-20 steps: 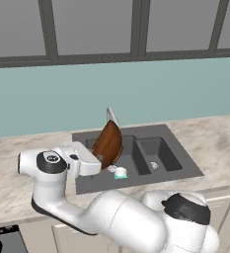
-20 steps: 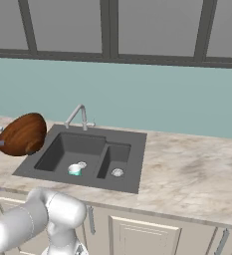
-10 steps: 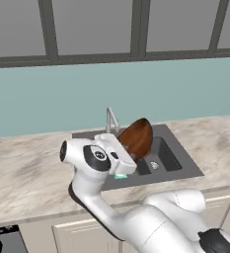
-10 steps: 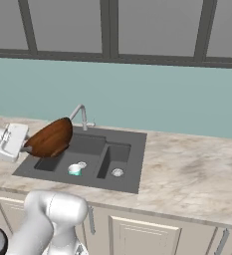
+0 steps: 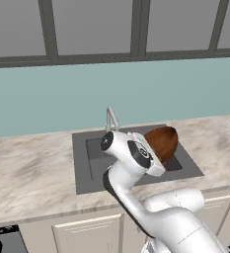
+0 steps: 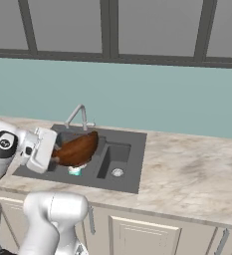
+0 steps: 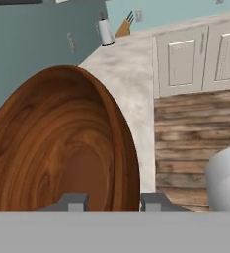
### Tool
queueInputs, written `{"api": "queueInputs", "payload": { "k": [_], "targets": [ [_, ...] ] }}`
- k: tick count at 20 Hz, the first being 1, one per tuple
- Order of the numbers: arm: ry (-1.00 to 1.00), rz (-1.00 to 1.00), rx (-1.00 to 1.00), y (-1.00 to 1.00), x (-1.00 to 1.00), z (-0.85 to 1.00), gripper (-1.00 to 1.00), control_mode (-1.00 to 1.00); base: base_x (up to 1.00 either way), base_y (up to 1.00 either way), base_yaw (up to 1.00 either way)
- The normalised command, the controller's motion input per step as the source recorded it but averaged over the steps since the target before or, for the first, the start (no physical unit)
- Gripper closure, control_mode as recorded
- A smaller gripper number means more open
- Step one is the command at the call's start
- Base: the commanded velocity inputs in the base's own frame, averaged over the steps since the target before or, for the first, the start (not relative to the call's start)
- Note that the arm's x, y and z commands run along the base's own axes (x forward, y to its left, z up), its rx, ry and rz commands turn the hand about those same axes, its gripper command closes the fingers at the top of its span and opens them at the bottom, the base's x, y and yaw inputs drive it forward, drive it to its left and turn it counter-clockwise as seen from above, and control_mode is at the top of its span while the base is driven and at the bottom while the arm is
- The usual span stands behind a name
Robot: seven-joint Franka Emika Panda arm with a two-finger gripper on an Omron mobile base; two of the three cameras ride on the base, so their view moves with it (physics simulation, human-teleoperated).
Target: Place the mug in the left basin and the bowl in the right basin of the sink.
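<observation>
Reddish-brown wood bowl (image 5: 162, 143) is tipped on edge above the sink (image 5: 82, 148), at 3 o'clock from my wrist. From the right base camera, the bowl (image 6: 77, 148) hangs over the left basin (image 6: 50, 167), mug (image 6: 75, 171) peeking out at its 6 o'clock, right basin (image 6: 118, 158) at 3. Hand cam: my gripper (image 7: 109, 200) is clamped on the bowl's (image 7: 52, 143) rim.
</observation>
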Motion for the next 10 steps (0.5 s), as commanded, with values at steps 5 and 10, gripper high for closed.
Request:
{"api": "queueInputs", "payload": {
  "k": [5,10],
  "targets": [
    [-0.04,-0.01,0.14,-0.76,0.05,-0.33,1.00,-1.00,0.00,0.00,0.00],
    [-0.03,-0.03,0.06,-0.69,0.23,-0.28,1.00,-1.00,0.00,0.00,0.00]
  ]
}}
